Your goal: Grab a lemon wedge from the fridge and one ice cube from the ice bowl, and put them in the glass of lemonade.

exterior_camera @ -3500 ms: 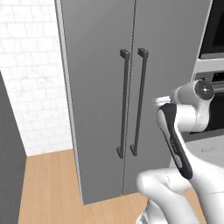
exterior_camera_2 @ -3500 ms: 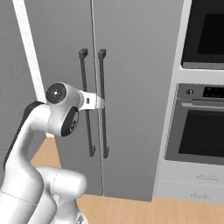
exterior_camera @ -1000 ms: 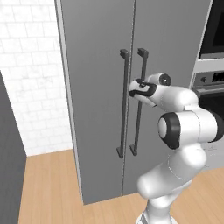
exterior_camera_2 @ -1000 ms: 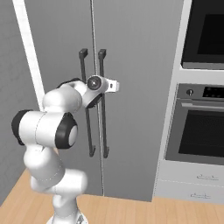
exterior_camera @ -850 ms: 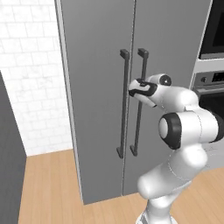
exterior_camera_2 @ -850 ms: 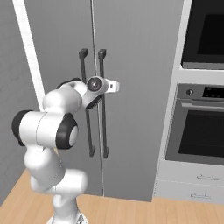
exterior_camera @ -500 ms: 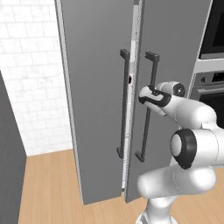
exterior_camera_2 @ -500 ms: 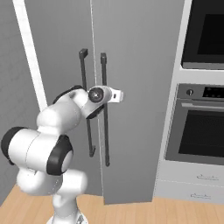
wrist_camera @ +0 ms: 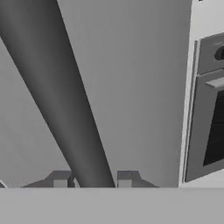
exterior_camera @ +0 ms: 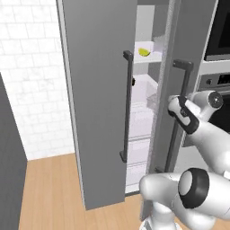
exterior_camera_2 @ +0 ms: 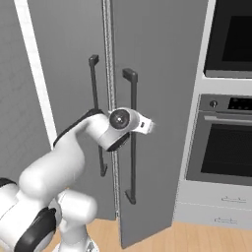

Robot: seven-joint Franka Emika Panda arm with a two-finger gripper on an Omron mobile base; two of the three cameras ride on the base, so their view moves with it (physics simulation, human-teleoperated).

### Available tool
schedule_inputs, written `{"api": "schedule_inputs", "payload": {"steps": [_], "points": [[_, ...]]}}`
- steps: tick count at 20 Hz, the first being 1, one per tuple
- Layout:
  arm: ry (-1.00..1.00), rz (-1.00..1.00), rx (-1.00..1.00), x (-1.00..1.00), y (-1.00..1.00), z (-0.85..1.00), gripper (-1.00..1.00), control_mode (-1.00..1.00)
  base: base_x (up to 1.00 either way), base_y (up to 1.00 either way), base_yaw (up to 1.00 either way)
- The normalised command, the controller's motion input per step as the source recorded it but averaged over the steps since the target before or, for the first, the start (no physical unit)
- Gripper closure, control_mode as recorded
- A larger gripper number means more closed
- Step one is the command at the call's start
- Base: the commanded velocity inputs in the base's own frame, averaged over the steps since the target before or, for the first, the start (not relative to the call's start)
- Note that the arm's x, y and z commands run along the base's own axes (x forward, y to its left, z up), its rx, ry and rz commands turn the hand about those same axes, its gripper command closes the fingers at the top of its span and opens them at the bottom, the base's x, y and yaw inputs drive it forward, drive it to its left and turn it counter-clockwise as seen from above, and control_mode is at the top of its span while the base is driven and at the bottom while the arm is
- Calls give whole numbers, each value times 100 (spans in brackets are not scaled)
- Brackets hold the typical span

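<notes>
The grey fridge [exterior_camera: 99, 90] has its right door [exterior_camera: 197, 40] swung partly open, and the white inside [exterior_camera: 143, 112] shows through the gap. A tiny yellow lemon wedge [exterior_camera: 143, 52] lies on an upper shelf. My gripper [wrist_camera: 93, 179] is shut on the right door's dark bar handle [wrist_camera: 65, 100], with one fingertip on each side of the bar. In the base views the hand [exterior_camera_2: 129, 125] hugs that handle [exterior_camera_2: 132, 138] at mid height. The left door [exterior_camera_2: 64, 74] stays shut. The ice bowl and the glass of lemonade are out of view.
A built-in oven [exterior_camera_2: 224, 147] with a dark window stands right beside the fridge, close to the swinging door. A small dark brown round thing [exterior_camera: 133, 81] sits inside the fridge below the lemon shelf. White tiled wall [exterior_camera: 31, 90] and wood floor [exterior_camera: 49, 193] lie to the left.
The right fridge door has swung from a narrow crack to a wide gap, drawn by my gripper on its handle. The white shelves and the lemon wedge now show.
</notes>
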Motion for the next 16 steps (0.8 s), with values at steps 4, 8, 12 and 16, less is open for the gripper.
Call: {"api": "schedule_inputs", "payload": {"steps": [4, 8, 12, 16], "points": [[19, -5, 15, -83, -100, 50, 100, -100, 0, 0, 0], [16, -2, 14, -68, -100, 46, 100, -100, 0, 0, 0], [9, 0, 11, -63, -84, 56, 100, -100, 0, 0, 0], [0, -1, -1, -91, -26, 52, 100, -100, 0, 0, 0]]}}
